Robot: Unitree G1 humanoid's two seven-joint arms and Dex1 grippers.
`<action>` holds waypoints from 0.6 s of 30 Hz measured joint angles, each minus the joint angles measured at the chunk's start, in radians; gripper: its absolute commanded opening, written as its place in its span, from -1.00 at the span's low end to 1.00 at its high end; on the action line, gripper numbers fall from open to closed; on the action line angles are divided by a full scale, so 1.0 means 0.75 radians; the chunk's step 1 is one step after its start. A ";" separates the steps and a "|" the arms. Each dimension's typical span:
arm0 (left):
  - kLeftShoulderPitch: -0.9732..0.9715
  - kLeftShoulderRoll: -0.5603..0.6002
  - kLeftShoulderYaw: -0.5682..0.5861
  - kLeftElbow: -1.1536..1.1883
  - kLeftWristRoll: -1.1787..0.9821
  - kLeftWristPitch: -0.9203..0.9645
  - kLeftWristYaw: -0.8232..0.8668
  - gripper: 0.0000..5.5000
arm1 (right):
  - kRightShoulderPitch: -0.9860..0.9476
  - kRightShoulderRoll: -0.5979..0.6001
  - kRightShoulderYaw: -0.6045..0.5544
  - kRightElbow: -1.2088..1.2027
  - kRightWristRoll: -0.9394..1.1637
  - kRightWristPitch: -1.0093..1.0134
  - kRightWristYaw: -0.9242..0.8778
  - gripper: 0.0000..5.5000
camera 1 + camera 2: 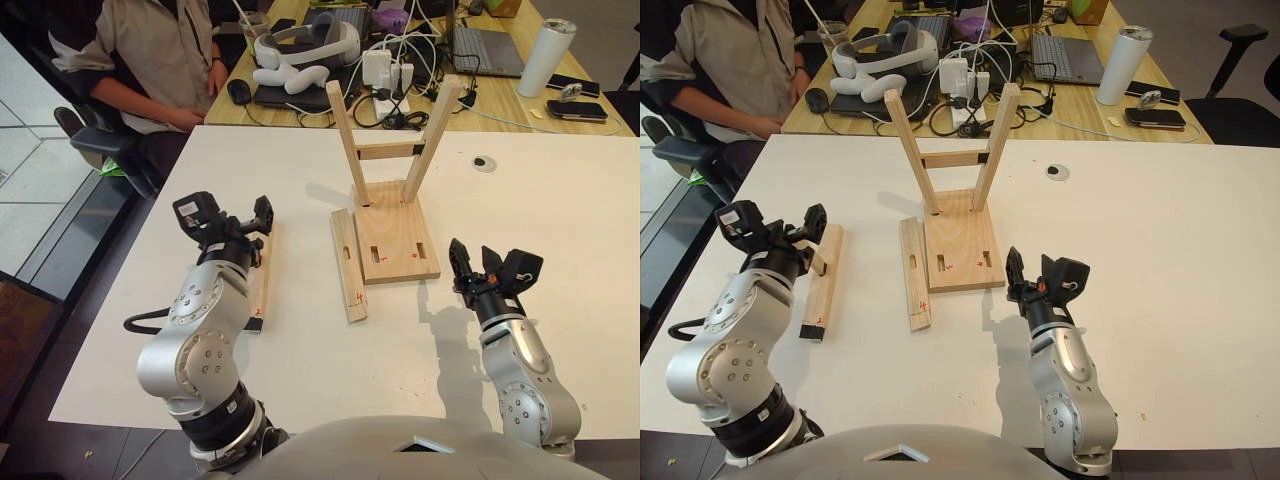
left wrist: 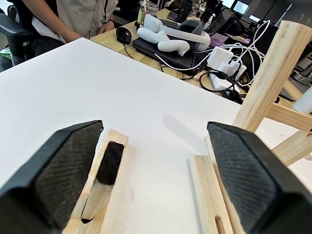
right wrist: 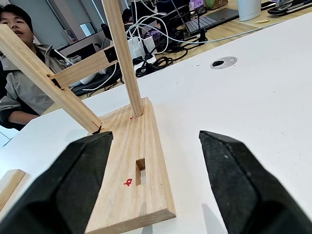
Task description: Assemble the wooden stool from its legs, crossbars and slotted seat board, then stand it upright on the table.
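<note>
While the stool is only part built, the slotted seat board [image 1: 398, 240] lies flat at the middle of the white table [image 1: 560, 260], its long axis running from the robot's side toward the far edge. Two legs [image 1: 348, 145] rise from its far end, splaying apart toward their tops and joined by one crossbar [image 1: 386, 151]; the slots at the board's near end are bare. A loose wooden piece [image 1: 349, 265] lies flat just beside the board's left edge, parallel to it. A second loose piece [image 1: 823, 280] lies further left, also pointing near to far. The left claw [image 1: 232, 218] hovers over the far end of that piece, pads spread wide, gripping nothing. The right claw [image 1: 475, 262] sits near the board's near right corner, likewise spread and empty. The step in hand appears to be fetching the remaining parts; the next move likely calls for lowering the left claw astride the piece and closing across its narrow width
</note>
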 measured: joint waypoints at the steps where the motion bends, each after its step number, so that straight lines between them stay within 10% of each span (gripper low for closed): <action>1: -0.002 -0.001 -0.006 0.000 0.001 0.003 0.003 0.44 | 0.000 0.000 0.000 0.000 0.000 0.000 0.000 0.19; 18: -0.093 -0.002 -0.092 0.209 -0.036 0.183 0.044 0.44 | -0.017 0.001 0.001 0.001 0.001 0.010 0.000 0.19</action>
